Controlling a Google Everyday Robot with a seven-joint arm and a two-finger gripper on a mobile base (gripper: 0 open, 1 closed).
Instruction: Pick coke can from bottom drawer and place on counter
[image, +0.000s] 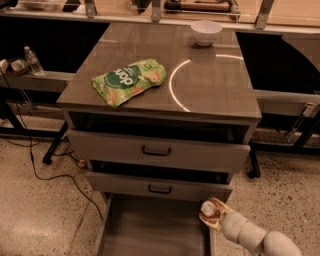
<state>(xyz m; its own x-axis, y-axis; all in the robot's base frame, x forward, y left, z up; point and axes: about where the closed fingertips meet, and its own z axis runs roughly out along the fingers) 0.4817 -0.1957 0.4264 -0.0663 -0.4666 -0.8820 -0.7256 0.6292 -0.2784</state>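
Observation:
The coke can (209, 210), red with a silver top, is held in my gripper (212, 214) above the right edge of the open bottom drawer (150, 230), just below the middle drawer's front. The gripper is shut on the can, and my white arm reaches in from the lower right corner. The drawer's grey floor shows bare. The counter (210, 85) is the glossy grey-brown cabinet top with a bright curved reflection, well above the gripper.
A green chip bag (127, 81) lies on the counter's left half. A white bowl (206, 32) stands at its back right. The two upper drawers (157, 150) stick out slightly. A water bottle (33, 60) stands on a shelf at left. Cables lie on the floor at left.

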